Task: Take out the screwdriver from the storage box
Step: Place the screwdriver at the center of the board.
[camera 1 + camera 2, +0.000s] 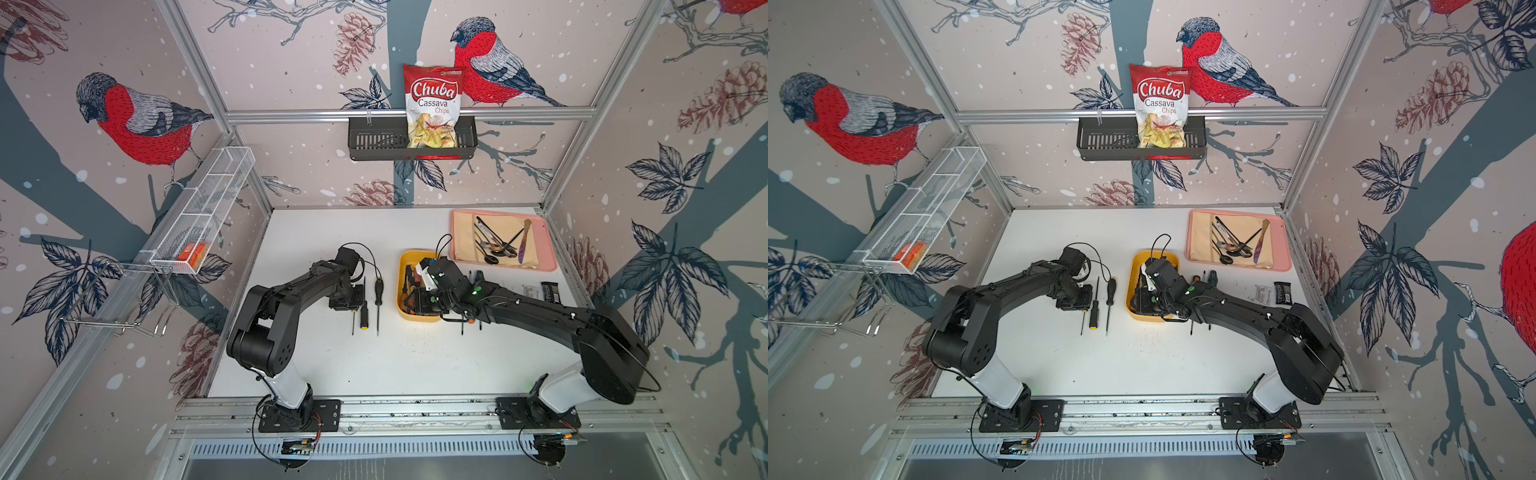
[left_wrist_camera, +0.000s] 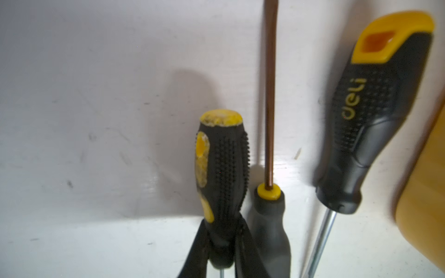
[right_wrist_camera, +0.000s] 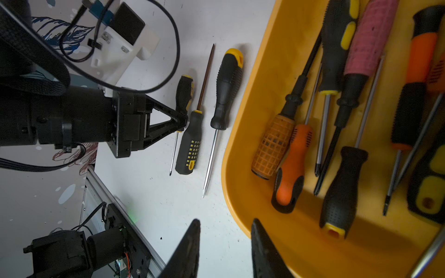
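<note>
Left wrist: left gripper [image 2: 222,231] clamps small screwdriver [image 2: 221,168], seemingly grounded; right gripper [image 3: 226,223] partly open, empty. Release may nudge grey-handled screwdriver [image 1: 363,313], three o'clock.

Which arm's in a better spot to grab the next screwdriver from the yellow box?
Probably right: the right gripper hangs open and empty at the rim of the shallow yellow plastic storage box. The left gripper is shut on a small black-and-yellow screwdriver.
</note>
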Robot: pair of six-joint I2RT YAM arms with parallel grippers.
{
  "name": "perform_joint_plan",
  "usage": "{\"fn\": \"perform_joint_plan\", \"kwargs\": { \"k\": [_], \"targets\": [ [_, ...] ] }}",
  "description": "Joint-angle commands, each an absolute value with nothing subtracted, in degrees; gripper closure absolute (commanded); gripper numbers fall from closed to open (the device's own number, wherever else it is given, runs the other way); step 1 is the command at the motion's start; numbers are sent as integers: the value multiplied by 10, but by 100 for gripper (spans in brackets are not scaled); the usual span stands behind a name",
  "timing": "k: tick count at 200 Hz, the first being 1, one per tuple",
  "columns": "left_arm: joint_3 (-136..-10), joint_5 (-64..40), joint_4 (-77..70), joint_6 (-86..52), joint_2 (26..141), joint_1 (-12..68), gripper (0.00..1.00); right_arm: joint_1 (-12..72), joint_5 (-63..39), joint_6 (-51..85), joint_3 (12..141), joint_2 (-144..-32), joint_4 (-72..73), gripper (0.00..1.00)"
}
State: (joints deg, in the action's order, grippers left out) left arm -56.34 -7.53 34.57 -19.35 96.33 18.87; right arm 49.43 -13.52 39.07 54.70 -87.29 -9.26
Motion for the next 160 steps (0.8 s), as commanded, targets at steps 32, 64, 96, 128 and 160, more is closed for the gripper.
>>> {"fn": "perform_joint_plan", "kwargs": {
  "k": [32,64,96,128,160],
  "targets": [
    [-560,-82,337,-205,956,187,73,488,-128,376,555,-871,-108,63],
    [-563,-82,345,-209,939,187,71,482,-125,373,557,-865,-119,63],
    [-567,-88,356,-214,907,187,69,473,-107,369,571,-860,-145,63],
    [-569,-100,365,-221,875,187,67,460,-85,369,596,-864,-185,63],
    [-569,-121,368,-228,842,188,66,450,-56,369,629,-884,-230,63]
  ]
}}
